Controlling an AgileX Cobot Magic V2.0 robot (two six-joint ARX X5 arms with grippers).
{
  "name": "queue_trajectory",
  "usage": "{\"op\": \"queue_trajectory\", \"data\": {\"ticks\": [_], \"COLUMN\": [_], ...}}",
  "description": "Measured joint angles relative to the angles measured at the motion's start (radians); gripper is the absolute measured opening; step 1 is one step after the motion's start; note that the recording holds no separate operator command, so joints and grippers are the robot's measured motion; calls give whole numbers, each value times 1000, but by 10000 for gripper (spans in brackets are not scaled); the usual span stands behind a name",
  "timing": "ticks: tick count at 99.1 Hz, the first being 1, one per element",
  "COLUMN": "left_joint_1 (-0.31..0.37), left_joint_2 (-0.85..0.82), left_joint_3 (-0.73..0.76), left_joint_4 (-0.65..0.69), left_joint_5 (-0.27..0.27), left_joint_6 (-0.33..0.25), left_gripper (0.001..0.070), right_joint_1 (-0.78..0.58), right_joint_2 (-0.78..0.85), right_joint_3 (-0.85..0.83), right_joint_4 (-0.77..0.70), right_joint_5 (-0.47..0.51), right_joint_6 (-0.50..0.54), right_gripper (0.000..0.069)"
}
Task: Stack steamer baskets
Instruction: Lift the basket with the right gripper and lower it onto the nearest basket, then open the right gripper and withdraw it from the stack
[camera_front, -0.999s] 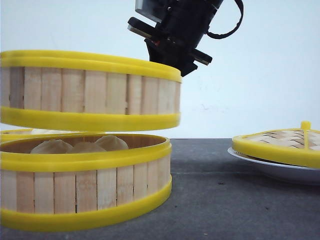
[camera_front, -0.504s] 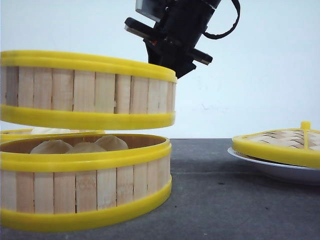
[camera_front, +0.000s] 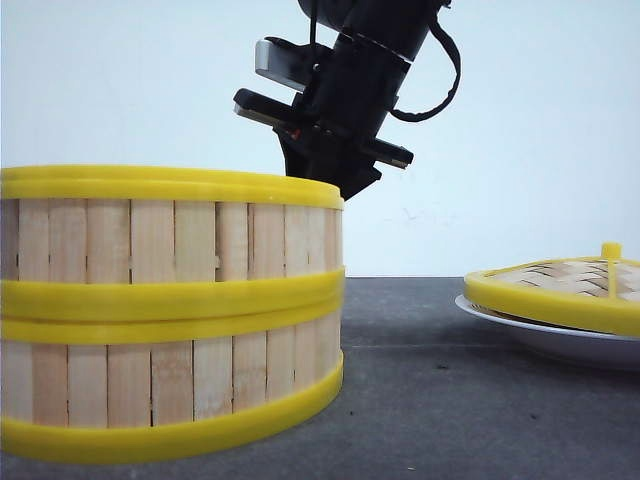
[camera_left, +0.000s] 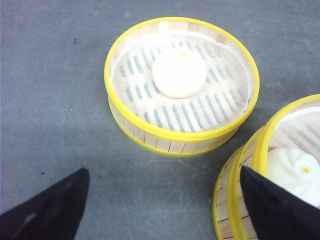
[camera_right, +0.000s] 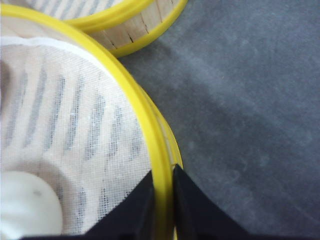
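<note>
From the front, only two steamer baskets show: the upper basket (camera_front: 170, 235) sits on the lower basket (camera_front: 165, 385), their yellow rims pressed together, with the right gripper (camera_front: 325, 185) reaching down behind the upper rim, and a yellow-rimmed woven lid (camera_front: 560, 285) lying on a white plate (camera_front: 545, 345) well off to the side on the grey table (camera_front: 450, 400). The left wrist view adds what the front view misses: a third basket (camera_left: 181, 85) standing alone just ahead of the left gripper (camera_left: 165, 200), holding one white bun (camera_left: 179, 72) on a cloth liner, while the stacked pair sits beside one finger with another bun (camera_left: 295, 172) inside. That makes three baskets, one lid and one plate. The right wrist view shows the right gripper's two fingers (camera_right: 135, 210) drawn close together, pinching the yellow top rim of the upper basket between them, one finger inside the wall and one outside. The left gripper's fingers are spread wide apart, holding nothing, hanging over bare table.
</note>
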Motion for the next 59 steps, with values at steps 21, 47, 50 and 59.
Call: {"op": "queue_trajectory", "data": {"ticks": [21,47,50,59], "left_joint_1": [0,0,0,3], "left_joint_2": [0,0,0,16], "left_joint_3": [0,0,0,1], "left_joint_4": [-1,-1,2,34], "left_joint_5": [0,0,0,0], "left_joint_6": [0,0,0,0], "left_gripper": [590,590,590,590], "right_joint_1": [6,7,7,9], "right_joint_2": [0,0,0,-4], "right_joint_3": [0,2,5,14], "right_joint_4": [2,-4,-10,-27], "right_joint_5": [8,4,-7,-36], "right_joint_6": [0,4,9,21], "right_gripper": [28,40,69,194]}}
